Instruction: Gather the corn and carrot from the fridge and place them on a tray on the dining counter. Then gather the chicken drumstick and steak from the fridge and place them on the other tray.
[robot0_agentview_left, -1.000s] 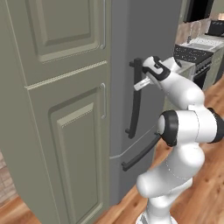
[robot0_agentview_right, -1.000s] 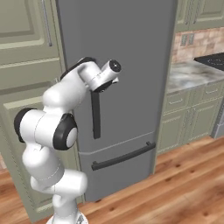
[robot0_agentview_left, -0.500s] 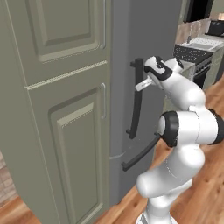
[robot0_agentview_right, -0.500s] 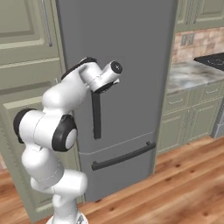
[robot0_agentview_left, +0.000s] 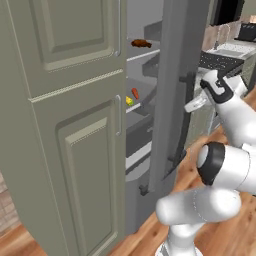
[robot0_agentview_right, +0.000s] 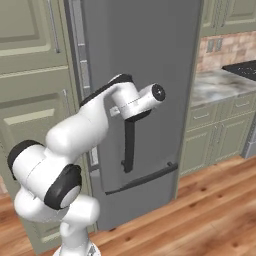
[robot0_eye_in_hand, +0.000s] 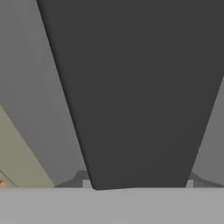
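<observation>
Left base view, from left to right: the tall cabinet (robot0_agentview_left: 70, 125) is standing nearest on the left; beside it the fridge door (robot0_agentview_left: 172, 90) is swinging partly open, exposing the shelves. On an upper shelf a brown item, probably the chicken drumstick (robot0_agentview_left: 141, 43), is lying; lower down the carrot (robot0_agentview_left: 135, 93) is resting just beside a yellow piece that is likely the corn (robot0_agentview_left: 129, 100). The steak cannot be made out. The door is standing ajar because the food must be reached before anything can go to the trays, and the opening looks too narrow yet for the arm to enter.

On the right, the gripper (robot0_agentview_left: 192, 102) is sitting at the dark vertical door handle (robot0_agentview_left: 186, 115), the wrist turned so that the fingers are facing the bar. In the hand view the handle (robot0_eye_in_hand: 135, 96) is looming directly ahead, very near. The fingers appear to be set partway apart around the bar and are judged to be gripping it, though the contact itself is hidden. In the right base view the arm is reaching across the grey door face (robot0_agentview_right: 150, 65).
</observation>
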